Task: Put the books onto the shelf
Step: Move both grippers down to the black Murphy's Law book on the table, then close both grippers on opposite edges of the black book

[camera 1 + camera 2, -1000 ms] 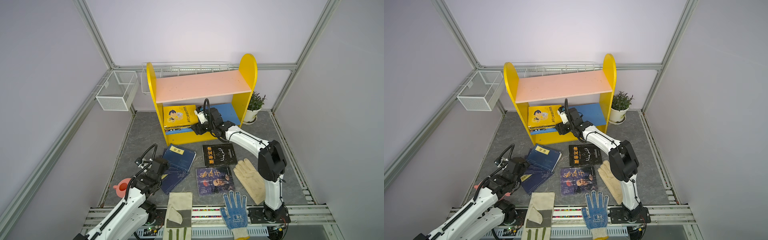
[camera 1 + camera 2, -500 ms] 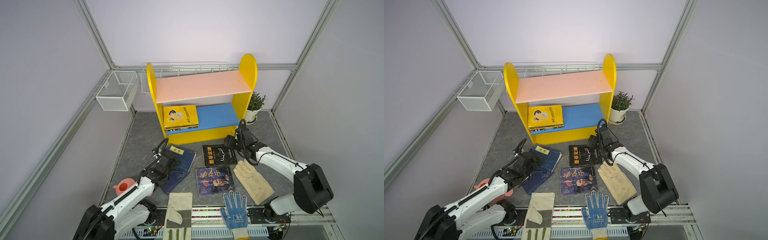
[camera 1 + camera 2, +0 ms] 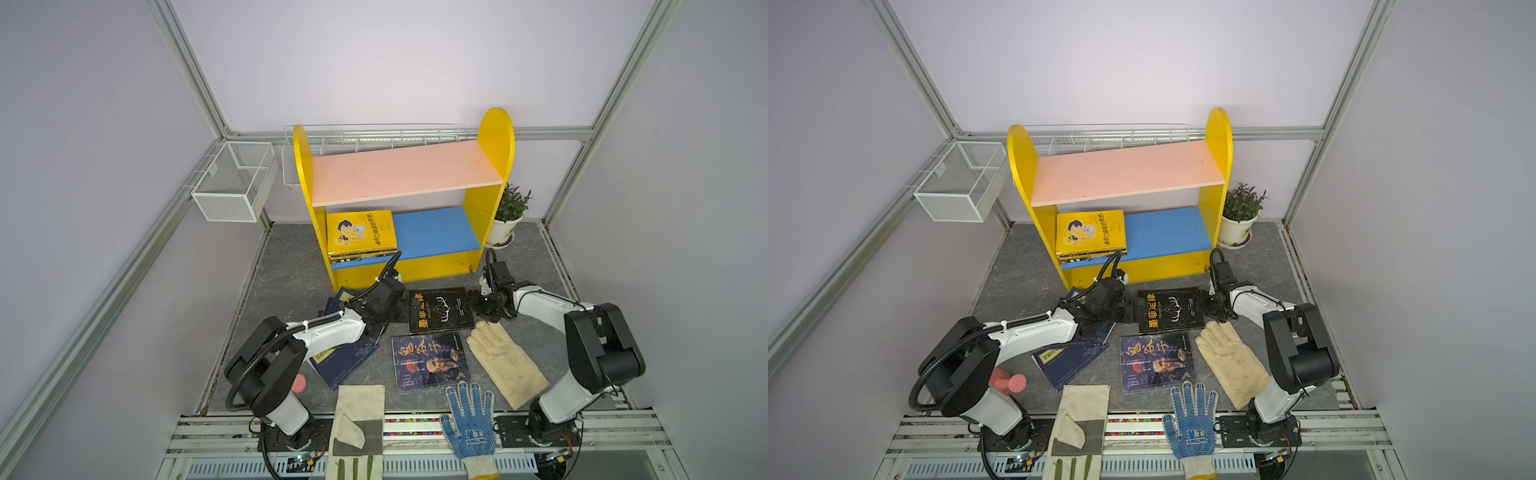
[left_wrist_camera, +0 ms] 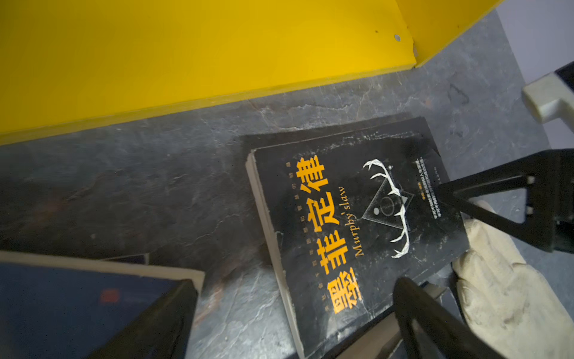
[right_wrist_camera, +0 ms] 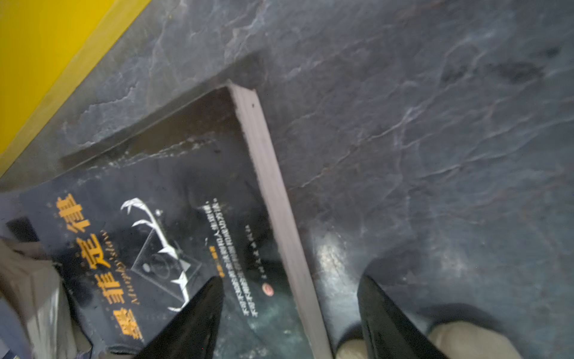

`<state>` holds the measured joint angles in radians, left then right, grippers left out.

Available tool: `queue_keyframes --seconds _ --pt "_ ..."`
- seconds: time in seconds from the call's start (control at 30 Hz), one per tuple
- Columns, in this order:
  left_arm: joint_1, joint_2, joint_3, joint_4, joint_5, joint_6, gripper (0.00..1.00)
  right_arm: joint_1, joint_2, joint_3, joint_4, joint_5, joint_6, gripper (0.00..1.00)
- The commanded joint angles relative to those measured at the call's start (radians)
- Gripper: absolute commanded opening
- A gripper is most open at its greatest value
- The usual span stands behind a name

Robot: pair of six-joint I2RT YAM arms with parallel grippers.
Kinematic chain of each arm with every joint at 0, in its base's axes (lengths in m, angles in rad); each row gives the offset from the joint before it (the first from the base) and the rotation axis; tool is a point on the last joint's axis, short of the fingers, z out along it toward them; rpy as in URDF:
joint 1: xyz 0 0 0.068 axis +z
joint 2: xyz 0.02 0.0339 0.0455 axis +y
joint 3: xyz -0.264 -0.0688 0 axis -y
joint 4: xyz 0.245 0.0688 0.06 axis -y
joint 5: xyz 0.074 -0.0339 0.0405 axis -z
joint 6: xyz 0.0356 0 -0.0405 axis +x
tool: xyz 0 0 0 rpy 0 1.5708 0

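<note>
risk: right jaws, wide astride the page edge of the black orange-titled paperback (image 3: 440, 309) on the tabletop (image 3: 291, 286) before the yellow shelf (image 3: 494, 137), may pinch only its cover; left jaws wide too.

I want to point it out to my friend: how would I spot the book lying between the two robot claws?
Start at the yellow shelf; on the grey floor just in front of its base lies the black book. Unlike the purple-blue book beside it, its cover is black with orange characters, "Murphy's law" and white antlers.
</note>
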<state>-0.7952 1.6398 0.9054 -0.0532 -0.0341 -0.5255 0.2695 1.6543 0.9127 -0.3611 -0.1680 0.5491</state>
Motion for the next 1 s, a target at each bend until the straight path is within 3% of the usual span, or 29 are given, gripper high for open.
queue_keyframes --seconds 0.0,0.43,0.6,0.73,0.97 --pt "-0.007 0.055 0.056 -0.033 0.040 0.053 0.97 -0.005 0.024 0.018 -0.085 -0.052 -0.067 0.72" --pt "-0.021 0.313 0.263 -0.280 0.094 0.064 0.78 0.005 0.091 0.021 -0.067 -0.174 -0.121 0.70" --pt "-0.020 0.338 0.282 -0.291 0.118 0.068 0.65 0.014 0.046 0.045 0.018 -0.304 -0.126 0.68" --pt "-0.020 0.333 0.278 -0.290 0.120 0.067 0.47 0.013 -0.024 0.038 0.122 -0.431 -0.084 0.66" --pt "-0.020 0.291 0.243 -0.254 0.125 0.066 0.40 0.014 -0.158 0.024 0.153 -0.433 -0.043 0.63"
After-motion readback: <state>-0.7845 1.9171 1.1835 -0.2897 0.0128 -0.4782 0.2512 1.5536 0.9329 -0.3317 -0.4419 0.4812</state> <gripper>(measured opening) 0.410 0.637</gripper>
